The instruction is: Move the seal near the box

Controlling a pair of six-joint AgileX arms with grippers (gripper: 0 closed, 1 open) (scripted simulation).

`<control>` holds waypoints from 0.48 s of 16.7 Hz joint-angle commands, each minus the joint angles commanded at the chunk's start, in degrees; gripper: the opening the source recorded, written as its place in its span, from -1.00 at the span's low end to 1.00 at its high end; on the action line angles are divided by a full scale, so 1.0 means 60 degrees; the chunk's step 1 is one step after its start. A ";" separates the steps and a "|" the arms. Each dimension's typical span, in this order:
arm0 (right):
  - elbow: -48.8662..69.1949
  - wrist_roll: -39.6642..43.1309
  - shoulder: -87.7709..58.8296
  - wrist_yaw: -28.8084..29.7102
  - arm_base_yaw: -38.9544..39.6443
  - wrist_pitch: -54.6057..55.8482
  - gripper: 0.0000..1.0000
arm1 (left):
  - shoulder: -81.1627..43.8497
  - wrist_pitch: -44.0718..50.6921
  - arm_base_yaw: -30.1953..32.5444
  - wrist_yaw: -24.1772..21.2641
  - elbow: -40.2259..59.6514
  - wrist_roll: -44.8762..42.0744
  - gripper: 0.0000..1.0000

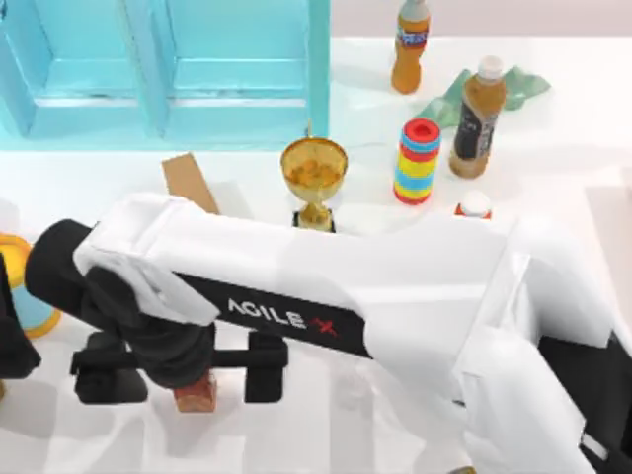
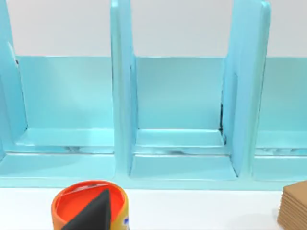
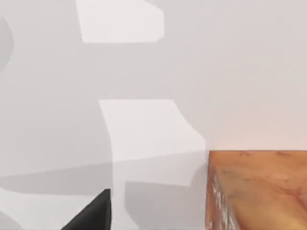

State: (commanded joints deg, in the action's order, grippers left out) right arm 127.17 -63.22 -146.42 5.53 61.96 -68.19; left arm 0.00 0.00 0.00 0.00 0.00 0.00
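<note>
The seal [image 1: 197,395], a small reddish-brown mottled block, stands on the white table near the front left. My right arm reaches across the table, and its gripper [image 1: 188,376] hangs open over the seal, one black finger [image 1: 109,380] on each side and well apart from it. In the right wrist view the seal [image 3: 259,189] is close by and one fingertip [image 3: 93,214] shows beside it. The box [image 1: 188,181], tan-brown, lies behind the arm, which partly hides it, and its end [image 2: 293,206] shows in the left wrist view. My left gripper [image 1: 10,336] is parked at the left edge.
A light-blue cabinet [image 1: 168,69] fills the back left. A gold trophy [image 1: 314,178], stacked coloured rings [image 1: 418,161], two bottles [image 1: 478,117], a small white-capped bottle [image 1: 475,205] and green cloth [image 1: 523,84] stand at the back. An orange-topped can [image 2: 88,206] sits by the left gripper.
</note>
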 joint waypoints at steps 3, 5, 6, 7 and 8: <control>-0.0119 0.0004 0.0024 0.0000 -0.0001 0.0099 1.00 | 0.0000 0.0000 0.0000 0.0000 0.0000 0.0000 1.00; -0.0119 0.0004 0.0024 0.0000 -0.0001 0.0099 1.00 | 0.0000 0.0000 0.0000 0.0000 0.0000 0.0000 1.00; -0.0119 0.0004 0.0024 0.0000 -0.0001 0.0099 0.85 | 0.0000 0.0000 0.0000 0.0000 0.0000 0.0000 1.00; -0.0119 0.0004 0.0024 0.0000 -0.0001 0.0099 0.70 | 0.0000 0.0000 0.0000 0.0000 0.0000 0.0000 1.00; -0.0119 0.0004 0.0024 0.0000 -0.0001 0.0099 0.55 | 0.0000 0.0000 0.0000 0.0000 0.0000 0.0000 1.00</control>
State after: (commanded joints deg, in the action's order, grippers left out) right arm 126.46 -63.19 -146.28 5.53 61.95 -67.59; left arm 0.00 0.00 0.00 0.00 0.00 0.00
